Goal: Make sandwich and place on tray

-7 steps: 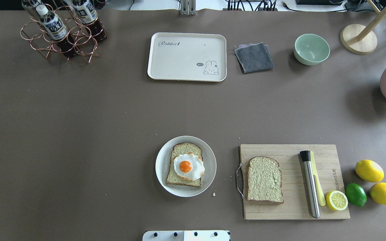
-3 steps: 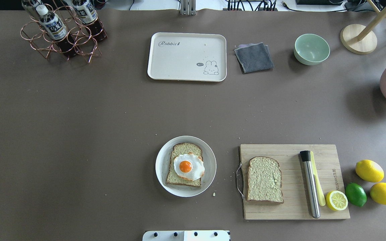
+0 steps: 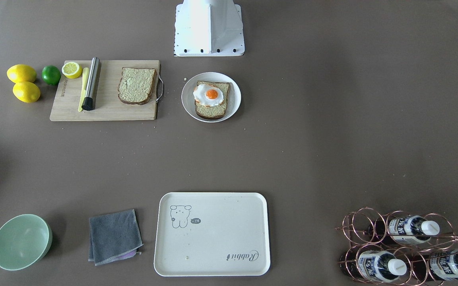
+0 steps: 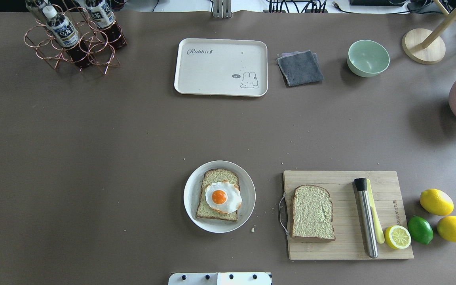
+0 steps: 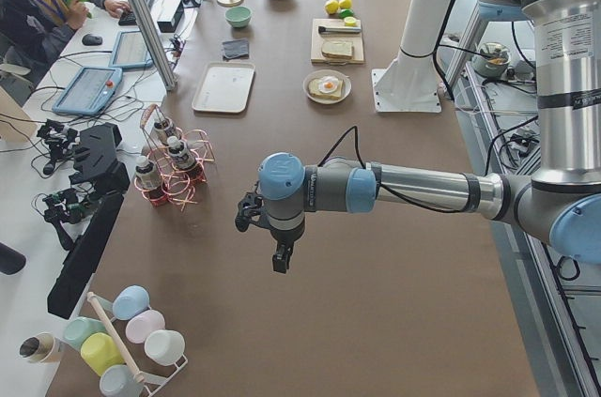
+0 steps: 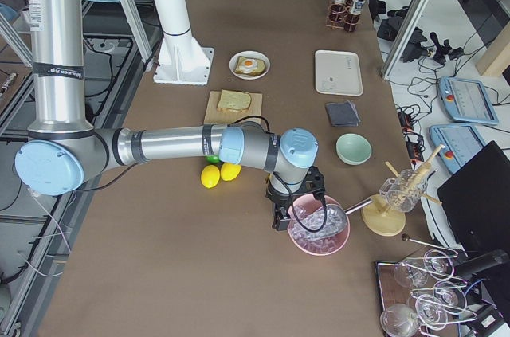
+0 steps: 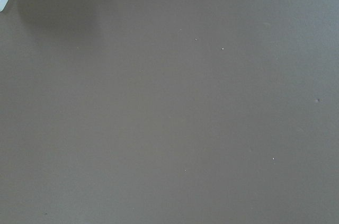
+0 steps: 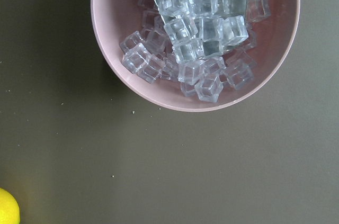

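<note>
A round white plate (image 4: pixel 189 198) near the table's front holds one bread slice (image 4: pixel 220 175) with a fried egg (image 4: pixel 223 197) on top. A second bread slice (image 4: pixel 313 212) lies on the wooden cutting board (image 4: pixel 342 178) to its right. The cream tray (image 4: pixel 212 71) lies at the far side, bare. My left gripper (image 5: pixel 279 261) hangs over bare table far to the left, seen only in the exterior left view. My right gripper (image 6: pixel 280 221) hangs beside the pink ice bowl (image 6: pixel 319 225), seen only in the exterior right view. I cannot tell whether either is open or shut.
On the board lie a steel muddler (image 4: pixel 366 217), a yellow knife and a lemon half (image 4: pixel 397 237). Two lemons (image 4: pixel 436 202) and a lime (image 4: pixel 420 230) sit beside it. A grey cloth (image 4: pixel 300 68), a green bowl (image 4: pixel 368 57) and a bottle rack (image 4: pixel 73 35) stand at the back.
</note>
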You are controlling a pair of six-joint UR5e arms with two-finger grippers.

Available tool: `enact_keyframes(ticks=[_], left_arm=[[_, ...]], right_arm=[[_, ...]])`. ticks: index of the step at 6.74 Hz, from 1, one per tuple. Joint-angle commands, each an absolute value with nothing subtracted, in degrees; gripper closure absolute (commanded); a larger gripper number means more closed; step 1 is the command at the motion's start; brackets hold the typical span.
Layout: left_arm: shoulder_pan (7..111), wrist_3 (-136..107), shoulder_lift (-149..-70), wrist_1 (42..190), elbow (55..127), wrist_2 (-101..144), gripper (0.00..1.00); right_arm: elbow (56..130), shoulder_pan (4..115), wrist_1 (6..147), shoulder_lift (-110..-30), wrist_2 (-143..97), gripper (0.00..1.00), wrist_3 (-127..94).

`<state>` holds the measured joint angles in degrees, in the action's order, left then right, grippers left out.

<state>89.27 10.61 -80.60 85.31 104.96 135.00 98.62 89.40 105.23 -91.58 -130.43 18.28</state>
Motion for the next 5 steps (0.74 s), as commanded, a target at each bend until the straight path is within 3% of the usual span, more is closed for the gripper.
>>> enact_keyframes(ticks=[1,5], left_arm=[[89.12,9.23,-80.6,85.43,105.12,134.91,0.02],[89.12,9.23,-80.59,85.69,105.73,135.26,0.02]], right_arm=[[98.61,89.3,105.29,-91.58,-130.52,0.0,18.19],[99.31,89.3,103.81,-92.28,-131.65,0.0,18.72]])
